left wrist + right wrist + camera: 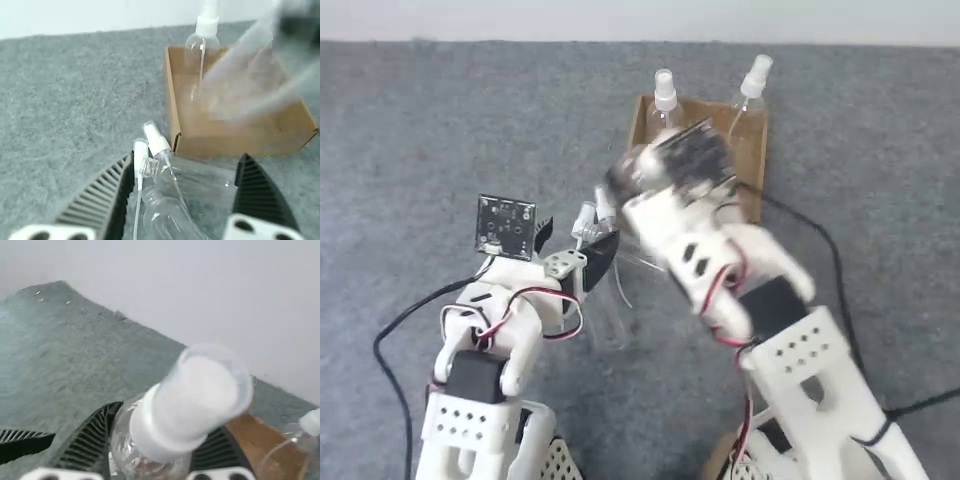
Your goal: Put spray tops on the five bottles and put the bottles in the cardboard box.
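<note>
**benchrat:** Where am I at with this one? It feels like I'm juggling.

**servo_sam:** Starting closest to you: your left gripper (186, 161) is sitting wide open above the worktop (75, 100). Its jaws are up above two bottles (200, 185) that are lying side by side. Both are wearing their spray tops (156, 139). I can't tell whether either jaw is actually touching them.

Just past that, your right gripper (155, 440) is clamping a third bottle (175, 415), top on, and it's hanging over the cardboard box (240, 142). Farthest out, two more bottles (665, 100) are standing upright in the box, at its far side.

**benchrat:** So the capping's done?

**servo_sam:** Not quite, the two lying down still need their tops. You're working through the boxing part: two in, one going in, two waiting.

Next move, I'd say, is lowering that right one into the free near half of the box without clipping the upright pair. Don't let go until the base is resting on the box floor.

Your left is open above both bottles, so you're needing to single one out first. Squeezing two smooth round bottles at once is probably going to squirt one sideways.
</note>
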Motion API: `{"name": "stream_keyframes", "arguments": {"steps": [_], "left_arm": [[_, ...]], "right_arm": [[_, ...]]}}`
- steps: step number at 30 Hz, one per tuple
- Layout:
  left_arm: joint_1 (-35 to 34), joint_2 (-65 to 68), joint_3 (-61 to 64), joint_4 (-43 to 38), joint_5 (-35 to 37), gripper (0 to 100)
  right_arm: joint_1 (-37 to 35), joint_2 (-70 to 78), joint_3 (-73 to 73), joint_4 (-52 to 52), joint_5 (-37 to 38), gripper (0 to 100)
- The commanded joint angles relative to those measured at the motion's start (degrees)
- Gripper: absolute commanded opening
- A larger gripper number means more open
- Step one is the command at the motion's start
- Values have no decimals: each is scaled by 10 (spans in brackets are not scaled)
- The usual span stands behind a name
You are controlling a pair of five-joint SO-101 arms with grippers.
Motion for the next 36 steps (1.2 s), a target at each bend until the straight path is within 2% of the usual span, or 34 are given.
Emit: {"name": "stream_keyframes", "arguments": {"steps": [1, 6, 12, 16, 22, 28, 36], "left_arm": [[-3, -11, -5, -14, 0, 298], [-18, -11, 0, -11, 3, 286], [-116, -11, 7, -15, 13, 96], [-152, -11, 9, -18, 14, 21], [-155, -11, 62, -98, 11, 13], [-155, -11, 64, -96, 11, 13], [-150, -11, 70, -98, 10, 13]], "right_arm": [[76, 1, -79, 3, 13, 6], [110, 102, -127, 22, 40, 6], [109, 205, -153, 17, 40, 6], [108, 275, -171, -2, 39, 6], [98, 361, -203, -34, 30, 6], [75, 440, -237, -58, -1, 6], [90, 523, -285, -74, -2, 6]]}}
